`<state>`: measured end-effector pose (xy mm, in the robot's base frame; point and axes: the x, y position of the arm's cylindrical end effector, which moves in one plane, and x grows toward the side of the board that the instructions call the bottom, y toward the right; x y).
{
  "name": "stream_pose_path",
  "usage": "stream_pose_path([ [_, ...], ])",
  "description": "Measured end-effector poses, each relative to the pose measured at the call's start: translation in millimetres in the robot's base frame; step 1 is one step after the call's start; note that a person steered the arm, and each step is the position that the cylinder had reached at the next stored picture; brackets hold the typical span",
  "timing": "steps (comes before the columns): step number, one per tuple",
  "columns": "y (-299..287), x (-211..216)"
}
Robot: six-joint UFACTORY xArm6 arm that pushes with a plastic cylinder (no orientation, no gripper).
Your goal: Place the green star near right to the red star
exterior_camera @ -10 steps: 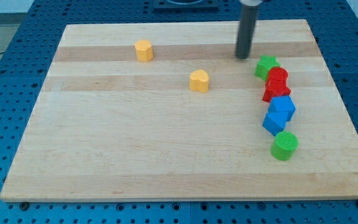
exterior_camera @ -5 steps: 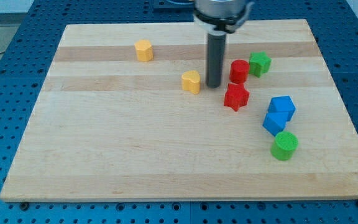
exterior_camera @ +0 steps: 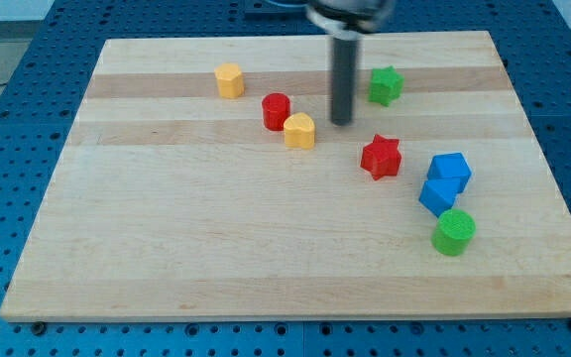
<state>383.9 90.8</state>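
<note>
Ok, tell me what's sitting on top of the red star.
Nothing is on the red star; its top is bare. My tip stands up and to its left, apart from it. The green star lies farther toward the view's top.

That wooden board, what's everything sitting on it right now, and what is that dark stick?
green star: 1, green, top right of centre
red star: 1, red, below the green star, apart from it
red cylinder: 1, red, touching the yellow block beside it
yellow blocks: 2, yellow, one by the red cylinder, one upper left
blue blocks: 2, blue, stacked close at right
green cylinder: 1, green, lower right
wooden board: 1, pale wood
my tip: 1, dark rod, left of the green star
</note>
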Motion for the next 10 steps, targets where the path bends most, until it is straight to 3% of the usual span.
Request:
stream_pose_path([
  [1, 86, 32],
  [3, 2, 90],
  [4, -8, 36],
  [5, 38, 54],
  [6, 43, 26],
  [8, -106, -46],
  [10, -107, -57],
])
